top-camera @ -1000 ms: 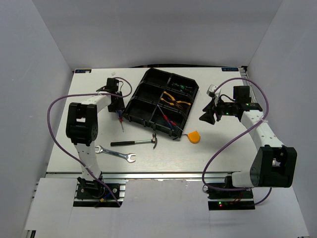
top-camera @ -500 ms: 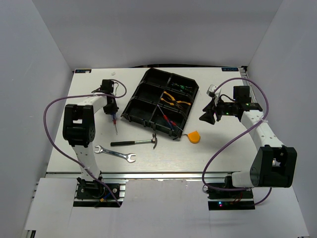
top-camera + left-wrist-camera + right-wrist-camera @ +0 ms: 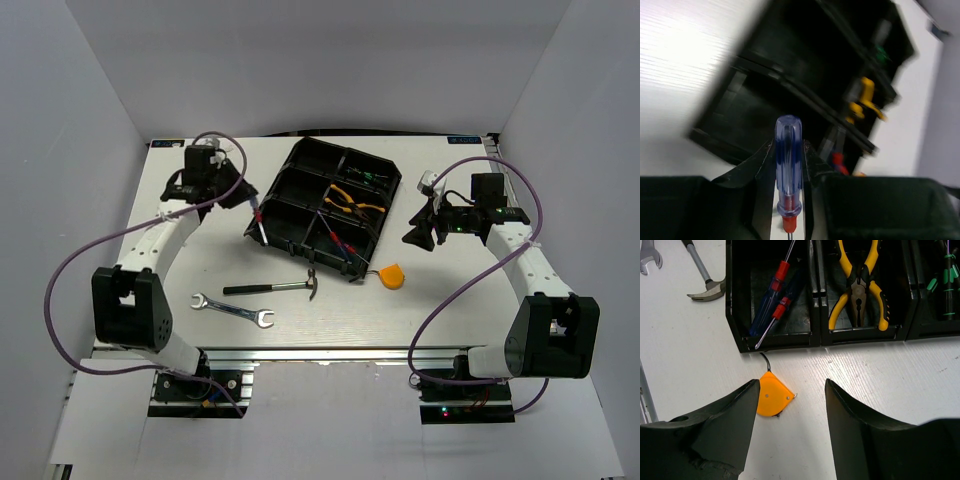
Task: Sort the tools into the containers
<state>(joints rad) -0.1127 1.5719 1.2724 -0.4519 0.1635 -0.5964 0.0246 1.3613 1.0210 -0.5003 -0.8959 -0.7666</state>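
Observation:
My left gripper (image 3: 243, 197) is shut on a blue-handled screwdriver (image 3: 258, 224) and holds it, tip down, over the near left edge of the black organizer tray (image 3: 300, 152). In the left wrist view the blue handle (image 3: 788, 165) is clamped between the fingers (image 3: 762, 162), above the tray (image 3: 740, 65). My right gripper (image 3: 420, 234) is open and empty, right of the tray. In the right wrist view it (image 3: 792, 390) hovers beside the orange tape measure (image 3: 772, 396). Yellow pliers (image 3: 860, 285), red and blue screwdrivers (image 3: 775, 297) and black-green screwdrivers (image 3: 947, 280) lie in separate compartments.
The black-handled hammer (image 3: 275, 288) and the silver wrench (image 3: 232, 310) lie on the table in front of the tray. The tape measure (image 3: 391, 275) sits by the tray's near right corner. White walls stand on three sides.
My left arm lifted the blue screwdriver off the table left of the tray and swung it right, over the tray's left edge. The right arm has not moved.

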